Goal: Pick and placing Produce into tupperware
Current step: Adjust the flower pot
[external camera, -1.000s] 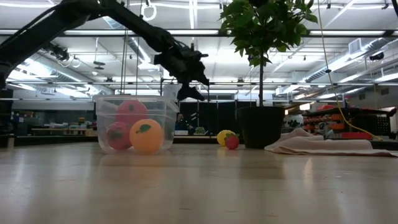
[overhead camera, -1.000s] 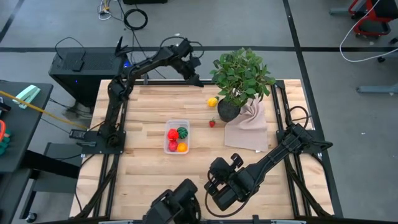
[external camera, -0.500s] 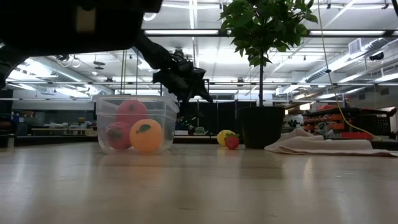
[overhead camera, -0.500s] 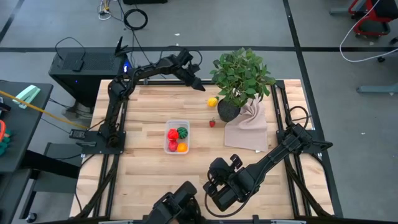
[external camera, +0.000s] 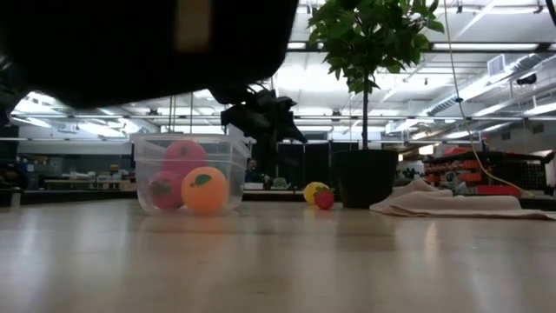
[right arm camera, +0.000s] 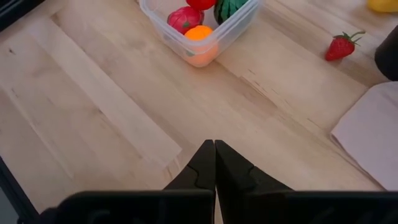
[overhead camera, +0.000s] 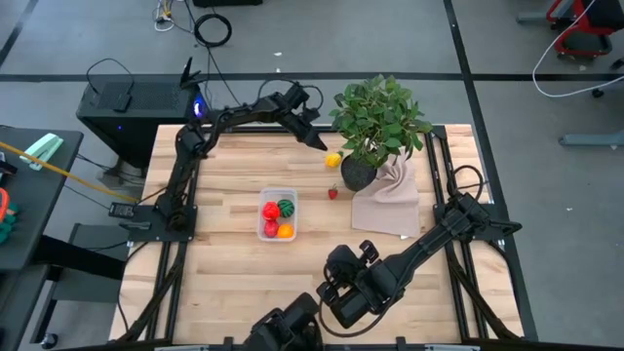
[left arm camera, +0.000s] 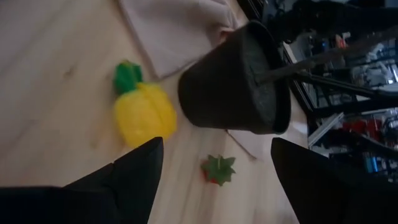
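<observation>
The clear tupperware stands mid-table and holds red, green and orange produce. A yellow pineapple-shaped toy and a strawberry lie on the wood beside the black plant pot. My left gripper hovers open just on the far-left side of the yellow toy, with the toy and the strawberry ahead of its fingers. My right gripper waits shut above the near part of the table, pointing toward the tupperware.
A leafy plant rises from the pot, and a beige cloth lies against the pot on its near right side. Bare wood lies between the tupperware and the table's near edge. A dark blurred shape blocks the upper left of the low view.
My left gripper has come down and toward the table's right, nearing the yellow toy. The dark shape in the low view has grown larger.
</observation>
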`<action>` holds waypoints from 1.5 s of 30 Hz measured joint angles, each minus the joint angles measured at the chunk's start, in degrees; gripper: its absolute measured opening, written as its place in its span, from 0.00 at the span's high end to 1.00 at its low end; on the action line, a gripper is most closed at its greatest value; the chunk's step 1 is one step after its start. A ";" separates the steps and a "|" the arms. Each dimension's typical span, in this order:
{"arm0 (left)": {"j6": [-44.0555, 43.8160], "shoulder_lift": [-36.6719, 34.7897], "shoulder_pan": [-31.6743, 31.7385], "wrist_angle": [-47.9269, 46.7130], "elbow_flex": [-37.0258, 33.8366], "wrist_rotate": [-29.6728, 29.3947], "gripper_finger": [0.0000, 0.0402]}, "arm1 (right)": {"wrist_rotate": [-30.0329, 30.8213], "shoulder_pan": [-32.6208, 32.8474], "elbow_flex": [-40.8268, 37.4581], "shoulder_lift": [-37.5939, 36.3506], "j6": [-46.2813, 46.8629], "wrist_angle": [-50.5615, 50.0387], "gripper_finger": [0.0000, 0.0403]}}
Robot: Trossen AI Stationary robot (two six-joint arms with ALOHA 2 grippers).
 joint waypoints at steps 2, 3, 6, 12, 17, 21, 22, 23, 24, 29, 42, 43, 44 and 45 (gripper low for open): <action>-0.89 0.01 -0.46 1.64 0.00 -0.31 0.24 | 0.00 -0.25 0.00 0.00 -0.06 0.02 0.98; -2.05 0.01 -0.68 2.33 0.00 -0.32 0.24 | 0.03 -0.27 0.00 0.00 -0.07 0.03 0.98; -5.75 0.01 -0.38 2.53 0.00 -0.46 0.24 | 0.02 -0.22 0.00 0.00 -0.11 0.13 0.98; -9.93 0.01 -0.32 2.34 0.07 -3.07 0.25 | 0.05 -0.22 0.00 0.00 -0.14 0.52 0.98; -3.12 0.01 -1.39 -6.56 2.68 -6.07 0.28 | 0.03 -0.22 0.00 0.00 -0.17 0.57 0.98; 10.46 -0.16 -4.12 -21.54 7.68 -16.75 0.29 | 0.05 -0.22 0.00 0.00 -0.48 0.58 0.98; 12.57 -0.16 -4.95 -24.65 8.92 -18.20 0.30 | 0.04 -0.22 0.00 0.00 -0.61 0.57 0.98; 13.74 -0.20 -5.69 -26.89 9.81 -18.73 0.30 | 0.05 -0.22 0.00 0.00 -0.91 0.59 0.98; 14.31 -0.24 -6.40 -27.71 10.30 -18.85 0.30 | 0.12 -0.22 0.00 0.00 -1.32 0.61 0.98; 8.37 -0.25 -9.54 -23.58 10.64 -20.11 0.30 | 0.98 -0.18 0.00 0.00 -1.68 0.64 0.98; 5.09 -0.34 -18.65 -13.08 10.32 -43.73 0.40 | 1.58 2.35 0.00 -0.02 -0.43 1.84 0.98; 3.74 -0.54 -18.71 -12.56 10.24 -43.70 0.41 | 1.59 2.59 0.00 -0.02 0.00 1.84 0.98; 3.05 -0.64 -18.69 -11.93 10.23 -43.83 0.43 | 1.58 2.81 0.00 -0.02 0.32 1.84 0.98; 2.68 -0.77 -18.62 -11.22 10.23 -44.03 0.44 | 1.58 2.99 0.00 -0.02 0.45 1.84 0.98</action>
